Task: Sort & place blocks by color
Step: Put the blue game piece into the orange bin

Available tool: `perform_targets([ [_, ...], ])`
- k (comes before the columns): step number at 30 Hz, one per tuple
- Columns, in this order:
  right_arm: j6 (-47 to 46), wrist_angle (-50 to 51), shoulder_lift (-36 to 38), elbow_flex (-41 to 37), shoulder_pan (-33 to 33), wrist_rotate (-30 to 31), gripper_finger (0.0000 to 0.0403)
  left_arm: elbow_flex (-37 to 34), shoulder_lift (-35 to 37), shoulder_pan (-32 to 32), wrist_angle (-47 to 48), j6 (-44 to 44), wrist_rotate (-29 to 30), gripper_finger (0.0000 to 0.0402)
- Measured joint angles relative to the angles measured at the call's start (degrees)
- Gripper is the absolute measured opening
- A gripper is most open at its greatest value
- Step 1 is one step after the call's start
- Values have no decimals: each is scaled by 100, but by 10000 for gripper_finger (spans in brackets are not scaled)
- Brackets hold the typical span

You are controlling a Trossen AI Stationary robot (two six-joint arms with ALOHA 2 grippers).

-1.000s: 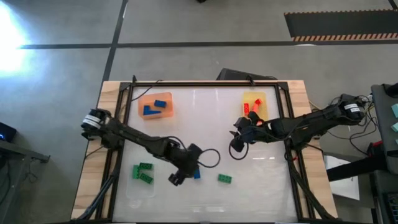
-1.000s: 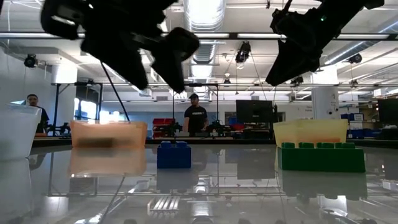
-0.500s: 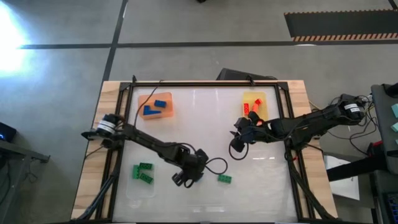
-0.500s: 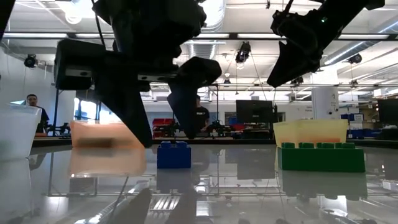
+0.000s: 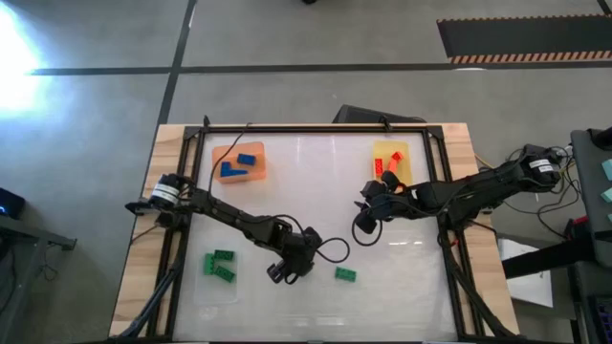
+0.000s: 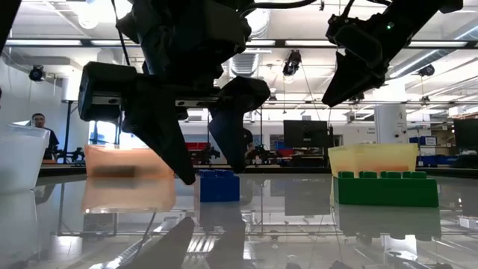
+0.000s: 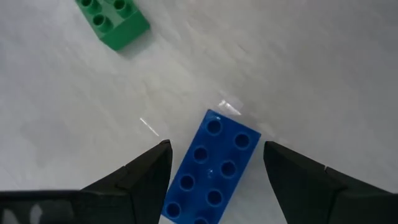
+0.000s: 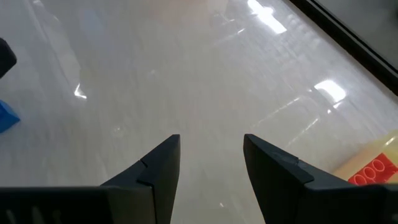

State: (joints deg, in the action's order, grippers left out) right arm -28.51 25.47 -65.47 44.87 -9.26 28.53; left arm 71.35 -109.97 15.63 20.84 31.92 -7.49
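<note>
Down near the front middle of the white table [image 5: 306, 182], left gripper [image 5: 287, 270] lowered over a blue brick [image 7: 211, 168], fingers spread wide on either side of it, not gripping, brick lying flat with studs up between the two dark fingers [image 7: 140, 177]; in the low view same blue brick [image 6: 219, 185] resting on the tabletop with the fingertips straddling it. Just beside, toward the right, a lone green brick [image 5: 345, 274] flat on the table, also seen at the edge of the left wrist view. Further left near the front, three green bricks [image 5: 220, 264] grouped in a clear tray [image 5: 212, 290]. At the back left, an orange tray [image 5: 256, 170] holding two blue bricks [image 5: 236, 164]. At the back right, a yellow tray [image 5: 403, 151] holding red-orange bricks [image 5: 389, 164]. Right gripper [image 5: 363, 223] hanging above bare table just in front of the yellow tray, well apart from the left one, fingers parted and holding nothing. In the room beyond the table, a person [image 6: 37, 123] at the far left
</note>
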Motion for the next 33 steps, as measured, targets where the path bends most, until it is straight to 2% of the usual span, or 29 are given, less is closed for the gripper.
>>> perform_targets([
  [7, 0, -4, 0, -3, 0, 2, 166, -99, -15, -35, -284, -4, -50, 225],
  [14, 0, -9, 0, -5, 0, 0, 166, -105, -313, -80, -383, -270, -539, 169],
  [20, 0, -17, 0, -7, 0, 2, 166, -94, -324, -96, -406, -455, -573, 129],
  [29, 159, -70, 0, -9, 0, 4, 166, -99, 42, 42, -196, -776, 570, 129],
  [33, 254, -94, 0, -9, 0, 4, 166, -99, 330, 96, 245, -1286, 995, 129],
])
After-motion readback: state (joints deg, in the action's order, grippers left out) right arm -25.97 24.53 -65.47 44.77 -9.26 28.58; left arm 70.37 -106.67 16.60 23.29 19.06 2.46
